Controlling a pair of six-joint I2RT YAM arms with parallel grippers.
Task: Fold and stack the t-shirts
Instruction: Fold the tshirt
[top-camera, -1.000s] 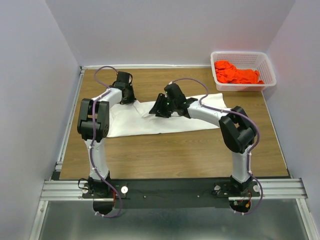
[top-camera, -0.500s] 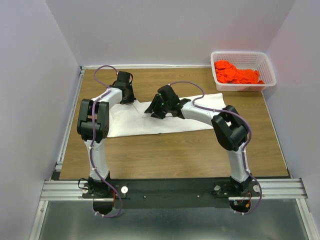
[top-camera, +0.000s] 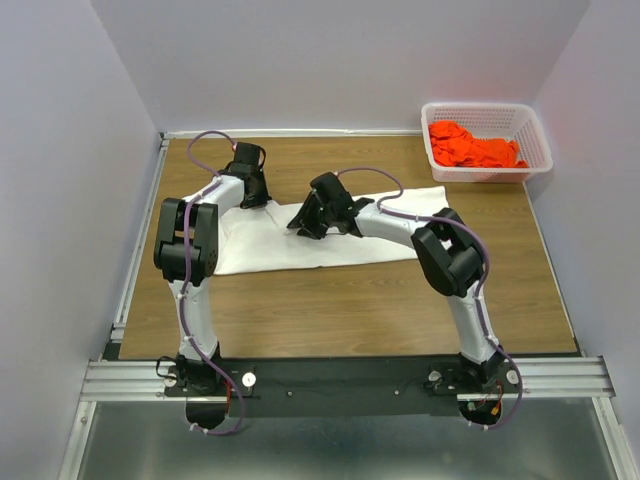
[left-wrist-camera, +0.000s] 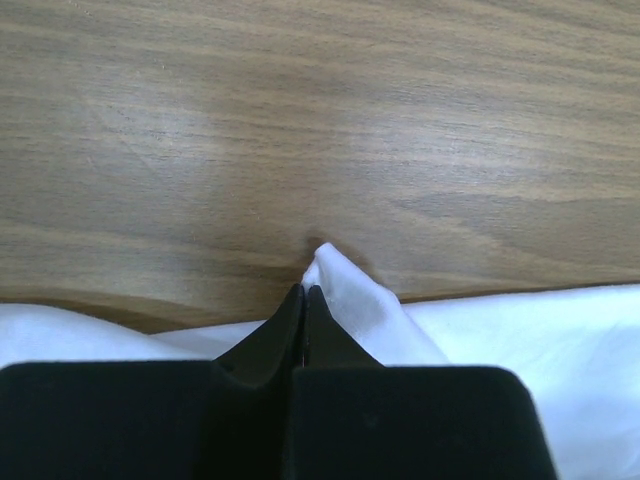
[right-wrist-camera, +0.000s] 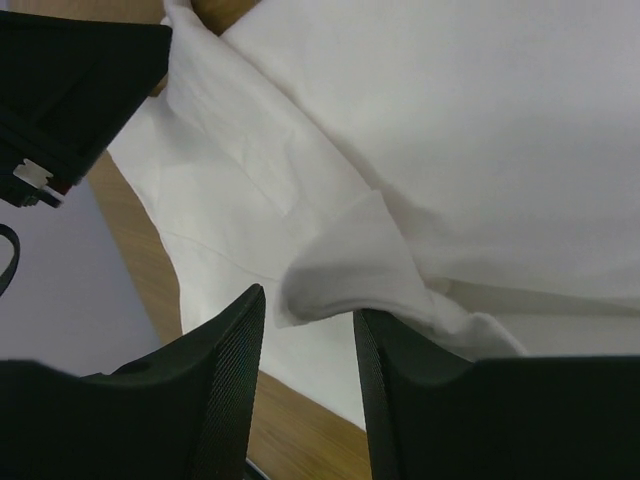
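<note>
Plainly the step in hand is to gather the white t-shirt (top-camera: 340, 248) for its next fold, and doing it well seems to depend on two even grips. The shirt lies flat across the middle of the table (top-camera: 350, 310), lengthwise from left to right and nearer the far edge than the near one. The left gripper (left-wrist-camera: 303, 298) is pinched tight on a small peak of cloth at the shirt's far left edge, bare wood just beyond it. The right gripper (right-wrist-camera: 308, 303) hangs over the shirt, inside its edges and left of its middle, jaws moderately apart and straddling a raised curl of cloth, not yet closed on it. That curl looks like several layers, so the jaws should probably sink until they bracket it fully before closing; a shallow bite may catch only the top layer. Both grippers would then need to lift and carry together, or the soft cloth will sag and crease between them. The orange-red t-shirt (top-camera: 470, 147) sits bunched in the white basket (top-camera: 487, 108) at the far right corner, well apart and yet to be folded.
</note>
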